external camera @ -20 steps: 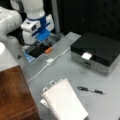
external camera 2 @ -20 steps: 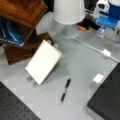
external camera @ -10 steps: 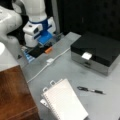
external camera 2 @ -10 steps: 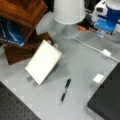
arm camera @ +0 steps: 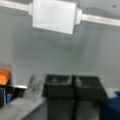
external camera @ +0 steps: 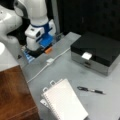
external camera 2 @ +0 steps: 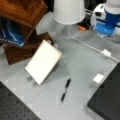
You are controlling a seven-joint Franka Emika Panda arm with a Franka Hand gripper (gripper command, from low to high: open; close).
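Note:
My gripper (arm camera: 73, 80) is shut with nothing between its black fingers (arm camera: 58, 86), which press together at the bottom of the wrist view. Just beyond them on the grey table (arm camera: 50, 55) lies a white inline box (arm camera: 53, 16) on a white cable (arm camera: 100, 19). In a front view the gripper (external camera: 37, 52) hangs low under the white and blue hand (external camera: 41, 35), at the table's far left corner. An orange piece (external camera: 48, 50) sits beside it, and the inline box (external camera: 50, 60) is just in front. The hand (external camera 2: 107, 21) also shows in a front view's top right.
A spiral notebook (external camera: 65, 100) (external camera 2: 43, 61) lies near a black pen (external camera: 90, 90) (external camera 2: 65, 90). A black box (external camera: 100, 50) (external camera 2: 107, 97) with a white tag (external camera: 86, 55) stands at the right. A white lamp (external camera 2: 68, 11) and wooden pieces (external camera 2: 22, 10) stand at the back.

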